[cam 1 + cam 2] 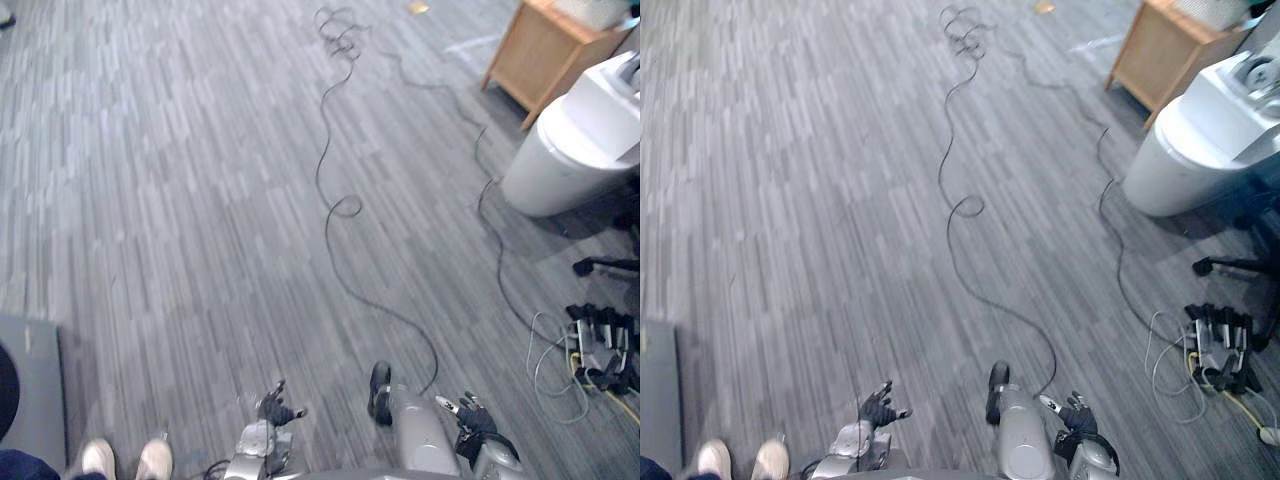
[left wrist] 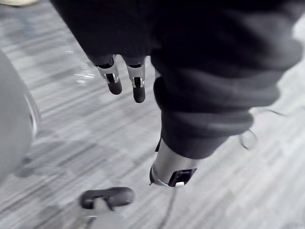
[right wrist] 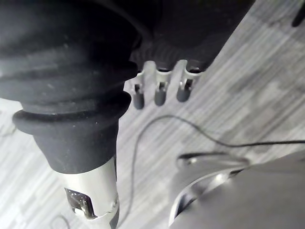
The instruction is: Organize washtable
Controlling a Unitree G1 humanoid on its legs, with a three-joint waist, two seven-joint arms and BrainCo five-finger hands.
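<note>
Floor (image 1: 180, 200): grey plank-patterned covering, running across the whole head view.
Wooden cabinet (image 1: 545, 50): at the far right corner of the floor, on short legs, with something pale on its top. Whether it is the washtable cannot be told.
White rounded unit (image 1: 575, 150): just in front of the cabinet on the robot's right, standing on the floor, with a flat white box shape on top.
Left hand (image 1: 275, 408): low in the head view, left of centre, hanging over bare floor. Its fingers (image 2: 138, 88) are straight and relaxed with the thumb set apart, and it holds nothing.
Right hand (image 1: 470, 412): low in the head view, right of centre, also over bare floor. Its fingers (image 3: 159, 95) hang loose in a row with the thumb extended, and nothing is in its grasp.
Cabinet relative to hands: well apart from both, across the floor and up to the right. The right hand is the nearer one, and neither touches it or the white unit.
Plug cluster (image 1: 600, 345): a bunch of black plugs and adapters on the floor to the right of the right hand, with pale cords (image 1: 550, 370) looping beside it.
Black chair leg (image 1: 605, 266): on the floor at the right edge, between the white unit and the plugs.
Grey mat (image 1: 35, 390): a flat slab at the lower left.
Person's shoes (image 1: 125, 458): a pale pair at the bottom edge, just beside the mat and left of the left hand.
</note>
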